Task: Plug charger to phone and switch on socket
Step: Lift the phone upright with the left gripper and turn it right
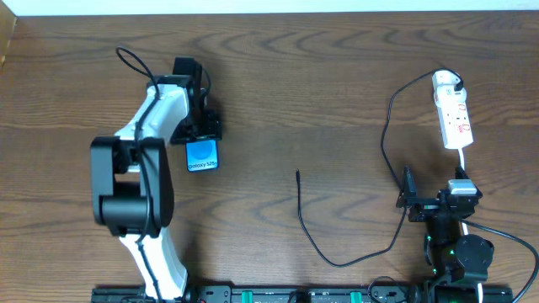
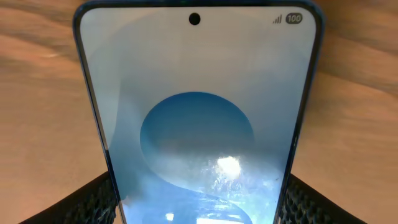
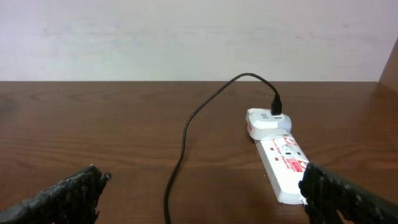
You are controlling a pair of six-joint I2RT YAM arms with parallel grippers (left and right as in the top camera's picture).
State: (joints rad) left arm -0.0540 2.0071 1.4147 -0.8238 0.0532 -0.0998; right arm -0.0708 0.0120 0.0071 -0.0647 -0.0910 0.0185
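Your left gripper (image 1: pixel 200 130) was clamped across the phone (image 1: pixel 202 156), left of the tabletop's middle. The charger tip (image 1: pixel 297 175) lay to its right, mid-table, pointing at the far edge, roughly between both arms. Your right gripper (image 3: pixel 202 180) gaped wide and empty near the right edge, facing the socket (image 1: pixel 453 114).

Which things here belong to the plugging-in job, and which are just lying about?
Of the job:
- phone, gripped by the left gripper
- charger cable, free tip lying on the table
- socket strip
- right gripper, open, holding nothing

Not of the job:
- wooden table
- pale wall behind it
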